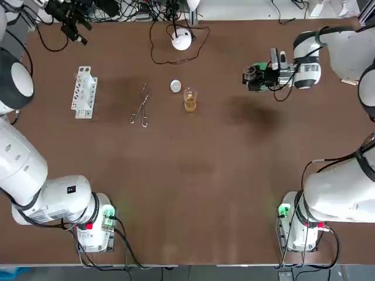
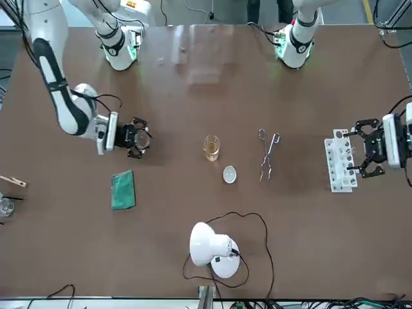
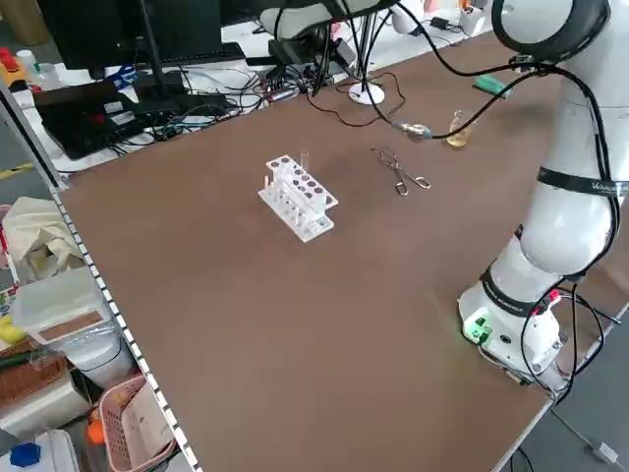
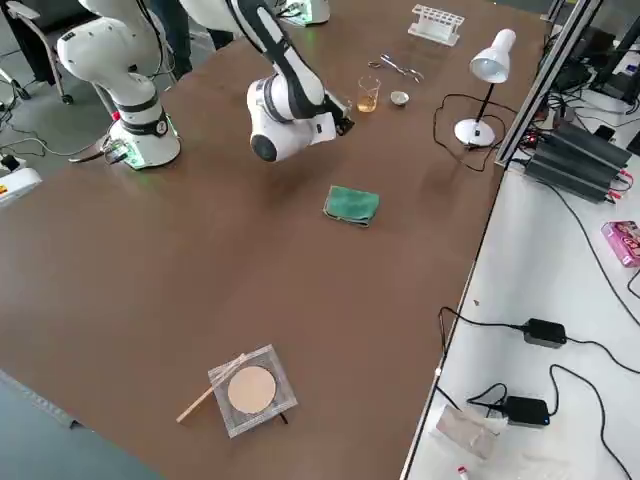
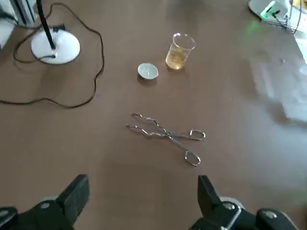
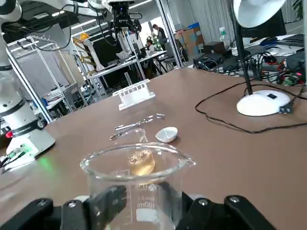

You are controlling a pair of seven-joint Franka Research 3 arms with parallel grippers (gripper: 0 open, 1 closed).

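My right gripper (image 1: 253,76) hovers over the far right of the table, shut on an empty glass beaker (image 6: 136,184) that stands upright between its fingers (image 6: 108,207). In the front view the right gripper (image 2: 138,137) points toward the table's middle. There a small beaker of amber liquid (image 1: 190,99) stands, with a white dish (image 1: 176,86) and metal tongs (image 1: 140,109) beside it. My left gripper (image 2: 364,147) is open and empty, raised beside the white test tube rack (image 2: 340,161), its fingers (image 5: 72,197) spread wide.
A white desk lamp (image 1: 181,38) with a looping cable stands at the far middle edge. A green cloth (image 2: 122,190) lies beyond the right gripper. A clear square dish with a tan disc (image 4: 250,390) and a stick sit off to the right.
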